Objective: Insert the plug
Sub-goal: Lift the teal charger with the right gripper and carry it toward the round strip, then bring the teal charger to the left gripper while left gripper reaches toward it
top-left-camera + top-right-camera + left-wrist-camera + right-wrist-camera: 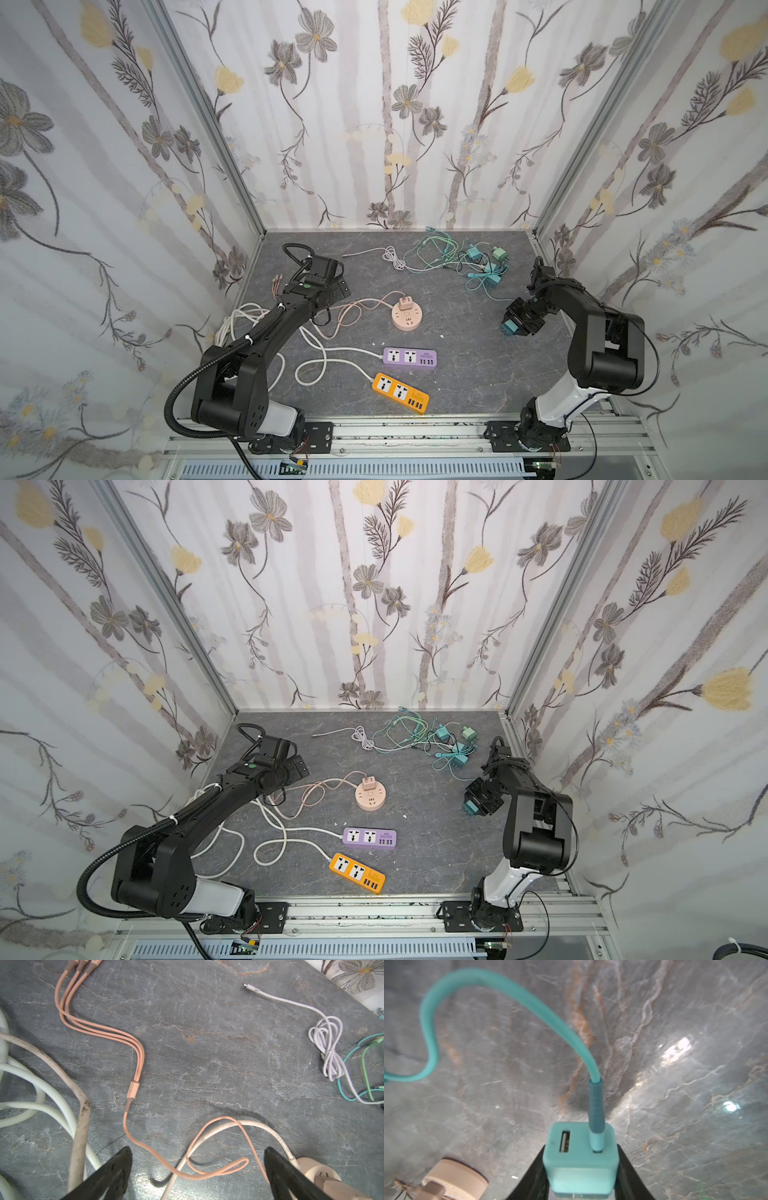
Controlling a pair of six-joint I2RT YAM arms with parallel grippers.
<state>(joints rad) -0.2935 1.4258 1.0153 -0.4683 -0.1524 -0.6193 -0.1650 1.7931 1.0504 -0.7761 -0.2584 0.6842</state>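
Flowered wallpaper walls (374,104) enclose a grey, marble-veined surface (457,374) on three sides in both top views. Two black arms reach in from the near rail: the left arm (266,332) stretches toward the back left, and the right arm (598,328) folds over at the right edge.

Thick white cords (316,361) loop across the left half of the surface and run to an orange power strip (400,392) near the front and a purple power strip (409,357) just behind it. Behind those sits a round pink socket (405,318) with a pink adapter (405,301) plugged into its top. At the back right lies a tangle of teal and green cables and chargers (469,259), with a coiled white cable (328,1043) beside it.

The left hand (197,1150) is spread wide and grips nothing; a pink three-headed cable (133,1088) snakes over the surface below it.

The right hand (581,1169) is clamped on the teal plug (579,1142), one black finger against each side. The plug's face with two USB ports points toward the wrist camera. A teal cable (508,995) sits in one port and arcs off to the side; the other port is free. In both top views the plug is to the right of the round socket, well apart from it.
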